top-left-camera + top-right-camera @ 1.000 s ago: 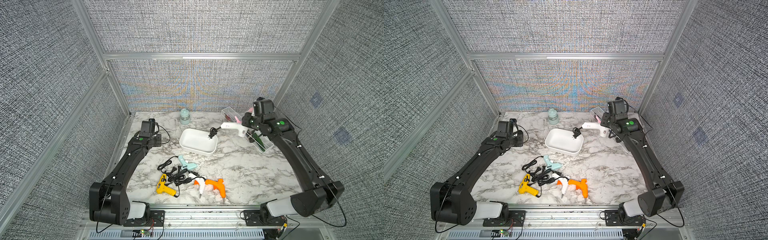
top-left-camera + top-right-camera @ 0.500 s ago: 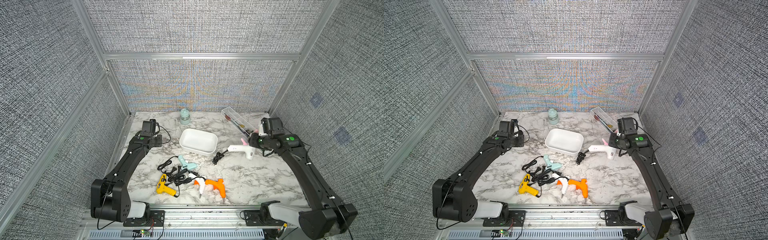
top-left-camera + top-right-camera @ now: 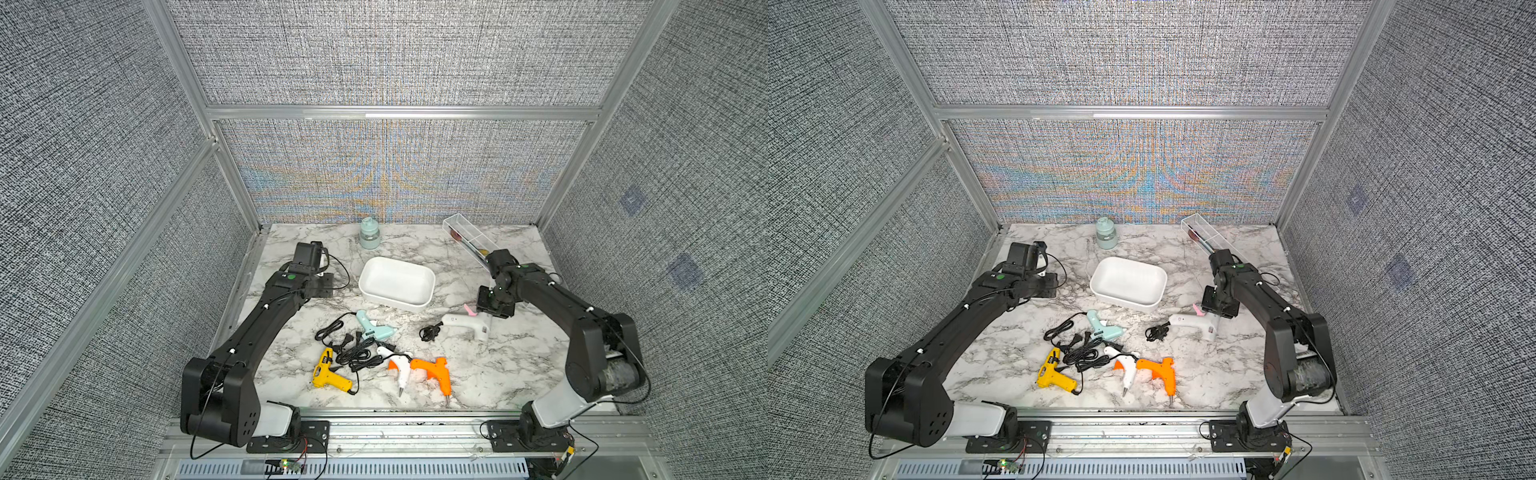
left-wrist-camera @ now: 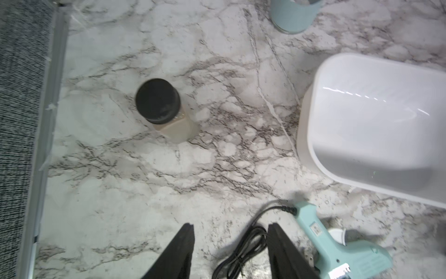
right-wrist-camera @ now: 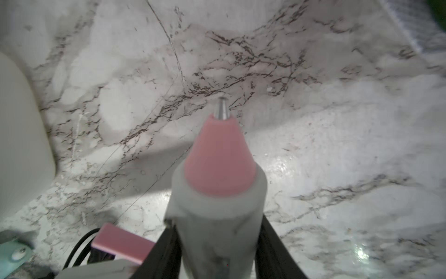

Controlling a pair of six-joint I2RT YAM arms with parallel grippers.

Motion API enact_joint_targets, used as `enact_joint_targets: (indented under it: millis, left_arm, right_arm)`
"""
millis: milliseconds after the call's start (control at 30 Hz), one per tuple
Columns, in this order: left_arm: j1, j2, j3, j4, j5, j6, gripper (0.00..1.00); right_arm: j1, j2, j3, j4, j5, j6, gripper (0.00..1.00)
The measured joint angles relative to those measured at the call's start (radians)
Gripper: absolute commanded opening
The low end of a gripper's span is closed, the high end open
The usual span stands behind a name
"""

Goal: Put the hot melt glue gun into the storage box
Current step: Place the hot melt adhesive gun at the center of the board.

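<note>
Two black robot arms work over a marble-patterned surface (image 3: 498, 374) inside a grey-walled booth, seen from above with 12 o'clock at the far wall. One white storage box (image 3: 394, 302) sits near the centre with nothing in it.

Five glue guns are in both top views, all outside the box. The right gripper (image 5: 218, 244) is clamped on the barrel of the white-and-pink glue gun (image 3: 461, 321) at about 4 o'clock from the box, nozzle end under the wrist. Its coiled black cord (image 3: 430, 332) lies towards 9 o'clock of the gun. Whether the gun rests on the marble or hangs just above it cannot be told.

The other four guns lie loose at 6 o'clock from the box: one mint glue gun (image 3: 374, 330) nearest it, then one yellow glue gun (image 3: 328, 372), one white-and-orange glue gun (image 3: 400, 365) and one orange glue gun (image 3: 434, 370), with a tangle of black cords (image 3: 357, 353) among them.

The left gripper (image 4: 231, 228), at 9 o'clock from the box, has its fingers apart and holds nothing. Its wrist view shows one small black-capped bottle (image 4: 159, 101) standing on the marble.

One mint jar (image 3: 369, 233) stands at 11 o'clock, and one clear divided tray (image 3: 465, 232) lies at 2 o'clock.
</note>
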Motion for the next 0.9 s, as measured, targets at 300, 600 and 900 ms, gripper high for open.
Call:
enact_joint_targets:
  millis: [300, 600, 900]
  left_arm:
    - [-0.133, 0.027, -0.036, -0.132, 0.011, -0.274, 0.56]
    - [-0.161, 0.005, -0.141, -0.298, -0.034, -0.563, 0.69]
    - [-0.172, -0.010, -0.315, -0.316, -0.008, -0.678, 0.69]
  right_arm:
    - [0.003, 0.129, 0.001, 0.047, 0.031, 0.037, 0.60]
    - [0.003, 0.164, 0.024, 0.063, 0.054, 0.038, 0.92]
    - [0.003, 0.099, 0.064, 0.051, 0.070, 0.038, 0.96]
